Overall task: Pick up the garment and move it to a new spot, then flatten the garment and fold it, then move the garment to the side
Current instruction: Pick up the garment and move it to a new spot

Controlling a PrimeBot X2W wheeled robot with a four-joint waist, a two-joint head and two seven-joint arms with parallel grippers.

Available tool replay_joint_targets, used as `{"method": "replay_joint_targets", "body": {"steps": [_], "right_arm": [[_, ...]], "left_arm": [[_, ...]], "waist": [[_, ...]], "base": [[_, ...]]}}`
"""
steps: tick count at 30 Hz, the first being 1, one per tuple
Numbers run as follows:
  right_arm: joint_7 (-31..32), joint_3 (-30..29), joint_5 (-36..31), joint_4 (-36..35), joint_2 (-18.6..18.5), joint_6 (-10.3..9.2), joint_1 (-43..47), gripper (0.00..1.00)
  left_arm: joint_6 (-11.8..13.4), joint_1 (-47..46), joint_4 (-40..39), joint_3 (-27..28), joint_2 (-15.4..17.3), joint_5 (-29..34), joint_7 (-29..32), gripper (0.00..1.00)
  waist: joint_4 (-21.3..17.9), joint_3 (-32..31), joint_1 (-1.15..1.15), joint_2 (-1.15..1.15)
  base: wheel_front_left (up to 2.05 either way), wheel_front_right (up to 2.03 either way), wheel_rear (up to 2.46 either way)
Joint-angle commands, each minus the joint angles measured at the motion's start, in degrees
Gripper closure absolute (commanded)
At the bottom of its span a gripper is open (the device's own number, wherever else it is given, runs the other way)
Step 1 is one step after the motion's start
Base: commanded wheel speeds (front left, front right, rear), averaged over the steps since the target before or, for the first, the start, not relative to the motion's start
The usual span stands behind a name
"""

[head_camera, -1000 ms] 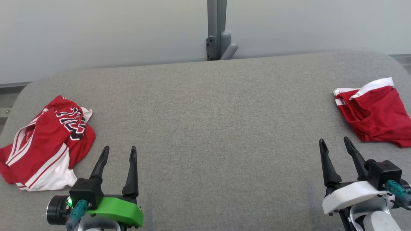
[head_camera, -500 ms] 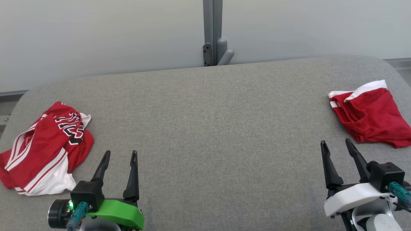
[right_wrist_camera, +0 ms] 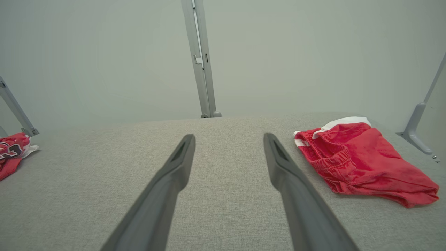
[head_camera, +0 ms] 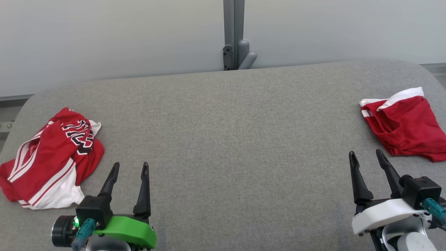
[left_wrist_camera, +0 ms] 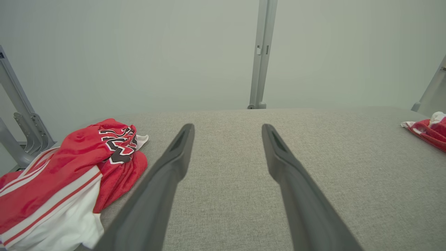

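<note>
Jaws both apart, empty; red shorts (right_wrist_camera: pixel 369 167), elastic waistband (right_wrist_camera: pixel 329 163) clear from right wrist.

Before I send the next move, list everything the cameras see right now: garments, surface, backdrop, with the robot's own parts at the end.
jersey: one, red and white with black lettering, crumpled at the table's left end
shorts: one, red with white trim, bunched at the table's right end
table: one, grey fabric top, under both garments
post: one, grey, upright behind the table's far edge, centre
wall: one, pale grey, behind the table
left gripper: one, dark fingers on a green mount, open, beside the jersey, not touching
right gripper: one, dark fingers on a white mount, open, near the shorts, not touching
</note>
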Motion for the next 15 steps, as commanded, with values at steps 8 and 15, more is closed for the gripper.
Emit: {"method": "replay_joint_targets", "body": {"steps": [8, 15], "right_arm": [[-0.3, 0.0, -0.5, -2.2, 0.4, -0.08, 0.2, 0.00], [0.2, 1.1, -0.7, -5.1, 0.8, -0.08, -1.2, 0.00]], "left_arm": [[0.1, -3.3, -0.3, 0.6, -0.3, -0.1, -0.6, 0.00], [-2.1, -6.5, 0.4, 1.4, -0.7, -1.5, -1.5, 0.00]], "waist": [[5.4, 1.2, 0.00, 0.00], [15.0, 2.5, 0.00, 0.00]], "base": [[0.00, 0.00, 0.00], [0.00, 0.00, 0.00]]}}
